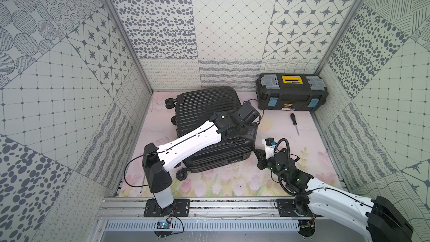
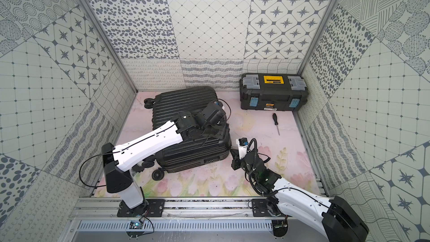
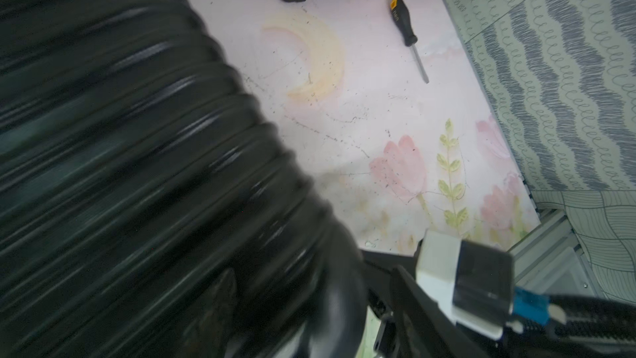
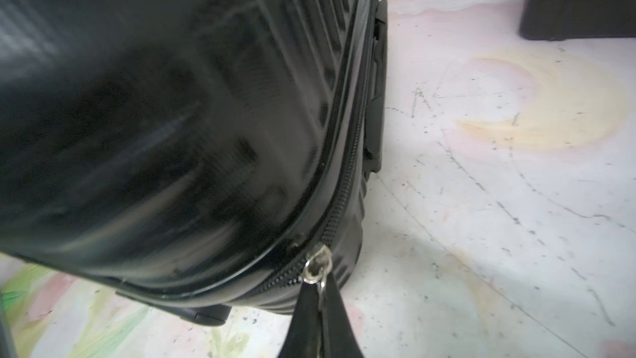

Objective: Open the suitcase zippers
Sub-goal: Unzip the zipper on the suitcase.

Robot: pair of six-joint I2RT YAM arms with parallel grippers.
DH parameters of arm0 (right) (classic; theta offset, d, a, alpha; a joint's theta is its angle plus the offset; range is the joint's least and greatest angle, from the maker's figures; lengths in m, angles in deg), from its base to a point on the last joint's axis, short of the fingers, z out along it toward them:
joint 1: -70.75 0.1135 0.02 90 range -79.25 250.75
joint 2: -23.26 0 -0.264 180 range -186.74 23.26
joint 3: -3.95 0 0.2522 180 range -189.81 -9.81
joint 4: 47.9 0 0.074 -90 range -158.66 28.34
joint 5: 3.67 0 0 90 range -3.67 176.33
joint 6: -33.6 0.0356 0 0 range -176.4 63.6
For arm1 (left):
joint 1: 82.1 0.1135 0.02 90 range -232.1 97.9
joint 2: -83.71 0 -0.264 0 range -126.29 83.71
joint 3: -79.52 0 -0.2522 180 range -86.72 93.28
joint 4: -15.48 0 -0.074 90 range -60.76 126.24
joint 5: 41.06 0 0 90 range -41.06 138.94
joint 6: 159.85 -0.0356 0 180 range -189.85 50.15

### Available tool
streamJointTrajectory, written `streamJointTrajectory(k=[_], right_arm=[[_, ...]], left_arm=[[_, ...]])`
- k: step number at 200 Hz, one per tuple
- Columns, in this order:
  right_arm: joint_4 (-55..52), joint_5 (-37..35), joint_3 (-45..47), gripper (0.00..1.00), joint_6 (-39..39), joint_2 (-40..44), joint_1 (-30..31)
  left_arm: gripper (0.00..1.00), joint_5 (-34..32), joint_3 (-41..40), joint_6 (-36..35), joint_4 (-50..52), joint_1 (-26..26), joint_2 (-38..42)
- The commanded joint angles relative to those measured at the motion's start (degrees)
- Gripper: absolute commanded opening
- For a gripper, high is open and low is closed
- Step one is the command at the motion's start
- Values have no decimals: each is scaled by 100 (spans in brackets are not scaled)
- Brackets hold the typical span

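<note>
at suitcase (image 4: 172, 115) corner, right pincer (image 4: 322, 296) pinching silver zipper pull (image 4: 316, 266); left pincer (image 1: 244, 125) over suitcase top, spread open.

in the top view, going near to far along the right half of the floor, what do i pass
right gripper → screwdriver → black toolbox; the suitcase spans that whole depth, so it is left out

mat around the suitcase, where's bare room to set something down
Bare mat between screwdriver, toolbox and right wall; also the strip between suitcase and front rail. Crowded at the suitcase's near corner, where the right fingers pinch the zipper pull.
</note>
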Motion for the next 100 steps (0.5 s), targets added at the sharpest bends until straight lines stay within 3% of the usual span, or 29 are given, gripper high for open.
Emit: streamJointTrajectory(k=[1, 27, 70, 100], right_arm=[[-21, -542, -271, 0, -323, -50, -152], [27, -510, -464, 0, -274, -360, -233], [80, -354, -472, 0, -186, -464, -237], [21, -246, -460, 0, -184, -407, -233]], left_arm=[[75, -477, -528, 680, 1584, -8, 901], [82, -809, -1477, 1872, 2070, -13, 2232], [85, -1188, -2967, 5027, 3516, 5, 4537], [87, -1200, -3629, 6262, 3635, 58, 5606]])
